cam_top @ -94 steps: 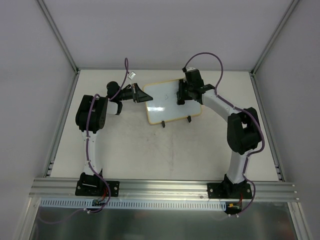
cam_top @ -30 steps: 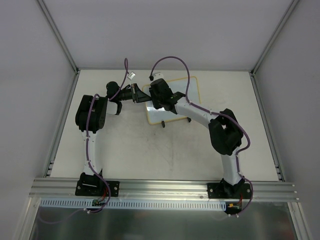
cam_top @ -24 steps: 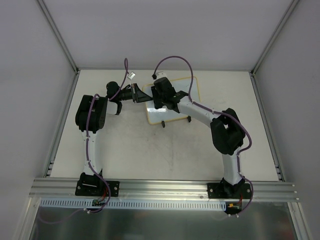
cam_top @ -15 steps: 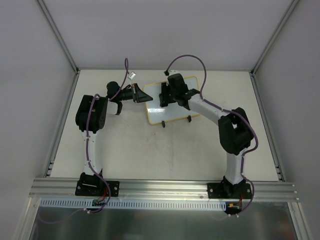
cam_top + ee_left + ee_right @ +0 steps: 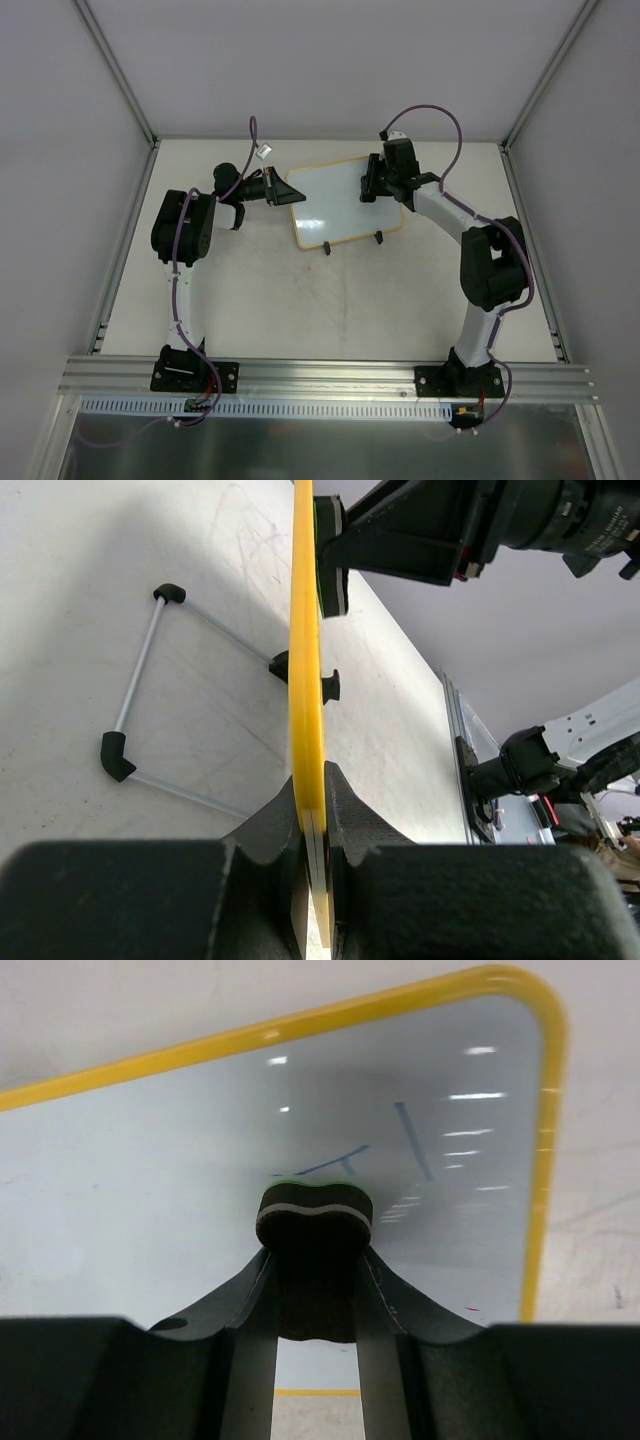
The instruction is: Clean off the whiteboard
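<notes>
The whiteboard (image 5: pixel 335 200) stands tilted on two small black feet at the back middle of the table. In the right wrist view its glossy white face (image 5: pixel 150 1180) has a yellow frame and thin blue marks (image 5: pixel 415 1140) near the right side. My left gripper (image 5: pixel 281 188) is shut on the board's left edge; the left wrist view shows the yellow frame (image 5: pixel 305 660) edge-on, pinched between the jaws. My right gripper (image 5: pixel 372 187) is shut on a small black eraser (image 5: pixel 314 1222) and presses it against the board's right part, just below the marks.
A wire stand (image 5: pixel 150 695) with black end caps props the board from behind. Grey walls close the table on three sides. An aluminium rail (image 5: pixel 330 375) runs along the near edge by the arm bases.
My right gripper has swept the eraser from the board's left part across to its right part. The left gripper and the board have stayed in place.
</notes>
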Robot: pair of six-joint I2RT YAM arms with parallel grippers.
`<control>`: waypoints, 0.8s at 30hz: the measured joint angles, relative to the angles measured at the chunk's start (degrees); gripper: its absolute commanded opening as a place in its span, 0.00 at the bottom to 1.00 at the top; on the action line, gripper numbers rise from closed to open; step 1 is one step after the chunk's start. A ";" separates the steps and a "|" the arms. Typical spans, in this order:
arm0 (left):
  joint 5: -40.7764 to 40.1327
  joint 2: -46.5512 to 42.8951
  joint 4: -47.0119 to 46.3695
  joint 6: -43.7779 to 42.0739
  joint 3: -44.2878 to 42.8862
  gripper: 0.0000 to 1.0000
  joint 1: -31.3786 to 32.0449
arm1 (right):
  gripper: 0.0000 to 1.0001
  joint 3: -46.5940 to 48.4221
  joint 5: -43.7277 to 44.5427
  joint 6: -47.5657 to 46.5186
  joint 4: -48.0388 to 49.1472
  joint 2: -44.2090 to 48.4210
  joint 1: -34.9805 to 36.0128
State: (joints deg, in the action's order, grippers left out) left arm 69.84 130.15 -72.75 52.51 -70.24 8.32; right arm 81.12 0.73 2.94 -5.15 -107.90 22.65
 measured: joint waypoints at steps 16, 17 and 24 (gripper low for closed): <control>0.07 0.00 -0.04 0.02 0.00 0.00 0.00 | 0.00 -0.68 2.71 -3.04 -0.46 0.90 -5.66; 0.07 0.00 -0.07 0.02 0.00 0.00 0.00 | 0.00 -0.42 3.06 -3.34 -0.70 0.85 -5.68; 0.11 0.00 -0.07 0.02 0.00 0.00 0.00 | 0.00 3.02 4.33 -5.51 -3.13 -0.52 -6.34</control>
State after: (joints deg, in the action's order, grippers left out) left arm 69.95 130.15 -72.82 52.53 -70.24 8.32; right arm 84.14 5.06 -2.57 -8.27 -108.42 16.32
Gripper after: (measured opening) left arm 0.047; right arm 0.336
